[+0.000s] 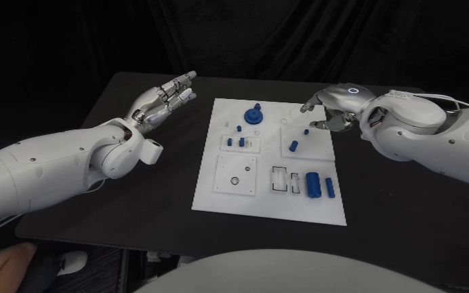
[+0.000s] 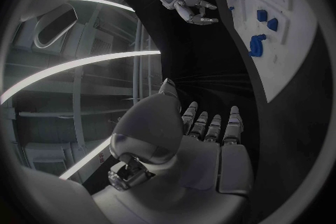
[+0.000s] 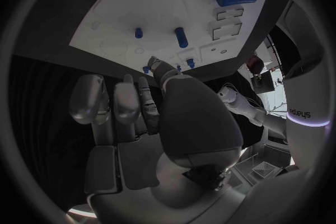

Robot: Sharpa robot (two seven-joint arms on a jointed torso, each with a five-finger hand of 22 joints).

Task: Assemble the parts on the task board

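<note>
Fingers on my right hand (image 1: pixel 327 113) curl loosely, holding nothing, over the task board (image 1: pixel 223 194); my left hand (image 1: pixel 161 103) hangs spread, empty. Descending carelessly could knock the small blue peg (image 1: pixel 293 146).

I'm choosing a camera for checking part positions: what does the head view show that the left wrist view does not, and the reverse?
Head view alone: the whole task board, including its near end with the large blue cylinder and the empty rectangular slots. Left wrist view alone: the left hand seen from behind, fingers straight, holding nothing. Both: the right hand by the board's far right corner, the blue knob and the small blue pegs.
</note>
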